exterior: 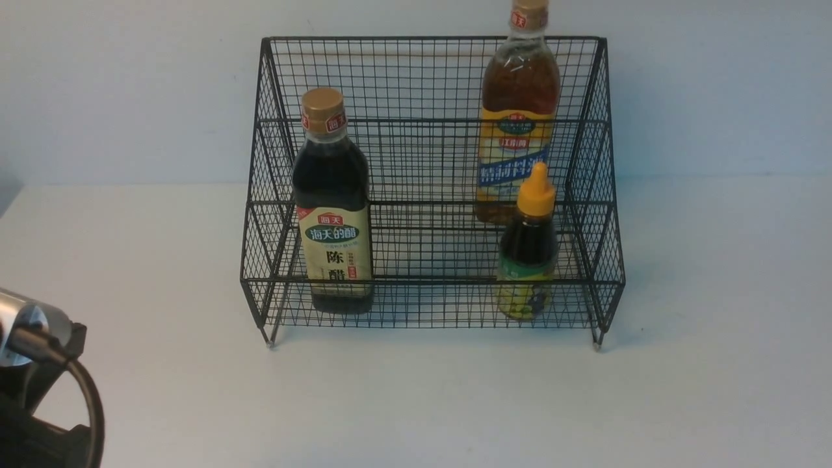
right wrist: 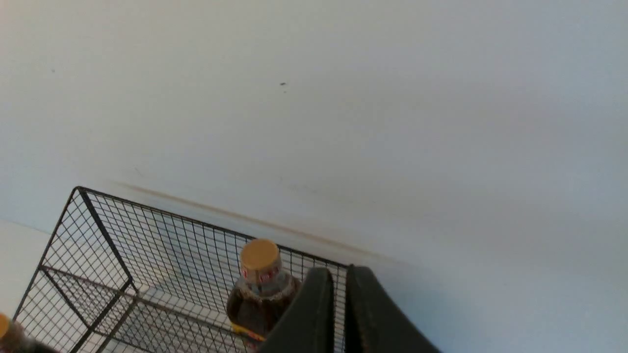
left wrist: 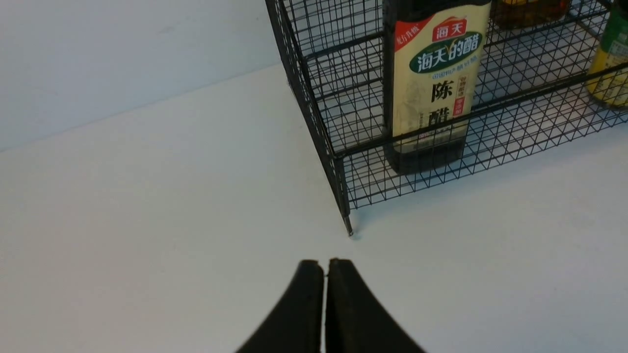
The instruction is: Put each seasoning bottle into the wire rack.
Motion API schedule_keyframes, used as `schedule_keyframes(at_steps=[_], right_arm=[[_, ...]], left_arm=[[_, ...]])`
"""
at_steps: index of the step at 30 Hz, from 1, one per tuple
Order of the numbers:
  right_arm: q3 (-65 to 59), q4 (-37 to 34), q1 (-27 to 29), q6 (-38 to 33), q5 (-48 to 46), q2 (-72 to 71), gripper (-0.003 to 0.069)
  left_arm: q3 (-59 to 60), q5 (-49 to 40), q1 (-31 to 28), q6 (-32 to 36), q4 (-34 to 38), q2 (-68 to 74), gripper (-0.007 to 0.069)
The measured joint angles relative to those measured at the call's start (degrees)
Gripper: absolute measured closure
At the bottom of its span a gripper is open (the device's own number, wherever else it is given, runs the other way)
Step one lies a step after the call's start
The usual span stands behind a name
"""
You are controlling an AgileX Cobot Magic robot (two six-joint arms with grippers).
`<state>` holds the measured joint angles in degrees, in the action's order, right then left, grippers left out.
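Standing upright in the wire rack (exterior: 588,273), apparently, three seasoning bottles (exterior: 333,214); both grippers (left wrist: 324,267) pressed together.

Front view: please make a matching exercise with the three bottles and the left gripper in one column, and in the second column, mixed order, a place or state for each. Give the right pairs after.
Column one
1. dark vinegar bottle
2. amber bottle
3. orange-nozzle squeeze bottle
4. left gripper

Column two
A. upper tier of the wire rack, right side
B. shut, holding nothing, over the table
C. lower tier, left side
D. lower tier, right side, in front of a taller bottle

Pairs: 1-C, 2-A, 3-D, 4-B
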<state>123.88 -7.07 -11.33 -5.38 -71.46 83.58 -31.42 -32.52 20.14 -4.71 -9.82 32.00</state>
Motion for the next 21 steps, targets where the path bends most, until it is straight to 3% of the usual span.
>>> schedule_keyframes(at_steps=[5, 8, 11, 16, 21], right_arm=[[-11.8, 0.46, 0.09, 1.39, -0.9, -14.52, 0.0671], [-23.58, 0.88, 0.09, 1.69, 3.89, -23.54, 0.0673], [-37.98, 1.31, 0.09, 2.54, 13.61, -33.97, 0.0673], [-76.8, 1.67, 0.09, 4.78, 42.38, -65.36, 0.0673], [-95.9, 1.66, 0.09, 6.8, 57.38, -82.4, 0.0673]], left_arm=[[0.0, 1.62, 0.0, 0.0, 0.13, 0.0, 0.0629], [0.0, 1.89, 0.0, 0.0, 0.13, 0.0, 0.0629], [0.0, 2.42, 0.0, 0.0, 0.13, 0.0, 0.0629], [0.0, 2.57, 0.0, 0.0, 1.9, 0.0, 0.0629], [0.0, 2.57, 0.0, 0.0, 2.61, 0.0, 0.0629]])
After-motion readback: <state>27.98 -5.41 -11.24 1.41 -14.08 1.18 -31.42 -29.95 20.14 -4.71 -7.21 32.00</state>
